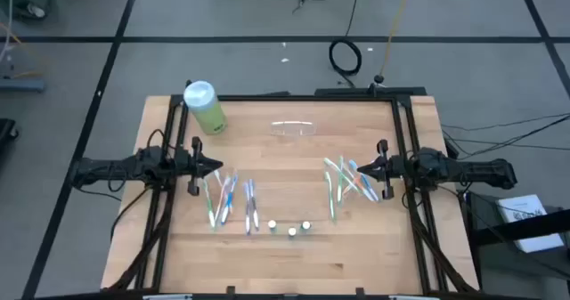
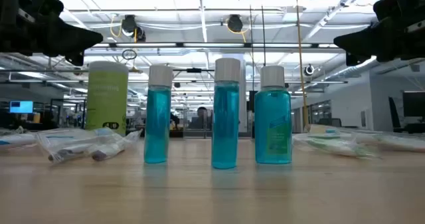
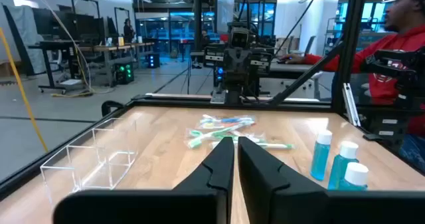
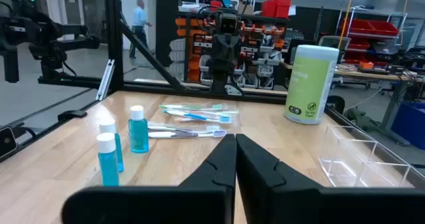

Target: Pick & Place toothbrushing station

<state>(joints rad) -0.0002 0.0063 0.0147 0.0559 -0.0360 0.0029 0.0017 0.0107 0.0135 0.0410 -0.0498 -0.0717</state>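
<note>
Left gripper point(image 1: 219, 167): over the table's left side, above a heap of toothbrushes point(image 1: 223, 198); fingers pressed nearly together, holding nothing
Right gripper point(image 1: 358, 167): over the right side, above the other toothbrushes point(image 1: 347, 180); fingers closed, empty
Toothbrushing station point(image 1: 292, 129): clear holder upright on the table's far middle, apart from both grippers; green bottle point(image 1: 204, 107) to its left
Blue bottles point(image 1: 289, 228): three, upright near the front edge
</note>
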